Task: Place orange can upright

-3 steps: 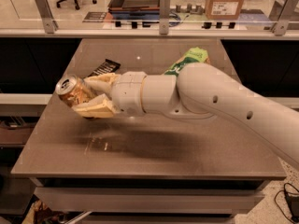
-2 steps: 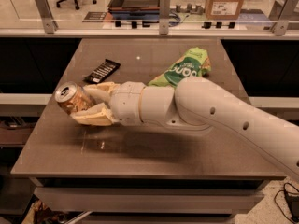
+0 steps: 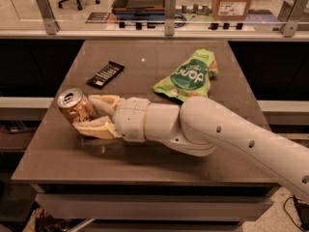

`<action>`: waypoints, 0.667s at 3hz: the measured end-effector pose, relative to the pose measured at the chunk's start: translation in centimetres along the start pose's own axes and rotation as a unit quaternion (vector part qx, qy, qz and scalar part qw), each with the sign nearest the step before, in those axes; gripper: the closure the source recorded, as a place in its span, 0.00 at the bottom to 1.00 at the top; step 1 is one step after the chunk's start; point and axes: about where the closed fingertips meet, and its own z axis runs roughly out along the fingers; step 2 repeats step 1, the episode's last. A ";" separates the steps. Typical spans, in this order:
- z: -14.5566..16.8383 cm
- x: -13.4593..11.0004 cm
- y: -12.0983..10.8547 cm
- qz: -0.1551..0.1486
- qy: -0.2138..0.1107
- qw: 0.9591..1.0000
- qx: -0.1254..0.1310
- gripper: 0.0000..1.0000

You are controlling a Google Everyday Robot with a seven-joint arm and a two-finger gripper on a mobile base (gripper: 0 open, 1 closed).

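The orange can (image 3: 75,107) is held tilted, its silver top with the pull tab facing up and left, just above the brown table (image 3: 159,153) near its left edge. My gripper (image 3: 89,114) reaches in from the right on the white arm (image 3: 217,134) and is shut on the can. One cream finger (image 3: 104,101) lies behind the can and the other (image 3: 94,128) below it.
A green snack bag (image 3: 187,74) lies at the table's middle right, behind my arm. A flat black bar wrapper (image 3: 105,74) lies at the back left. A glass railing with metal posts (image 3: 169,13) runs behind the table.
The arm has drawn lower and nearer with the can, which is now closer to the table top. The snack bag is more uncovered.
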 end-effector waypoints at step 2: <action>0.0 0.0 0.0 0.000 0.000 1.000 0.000 0.84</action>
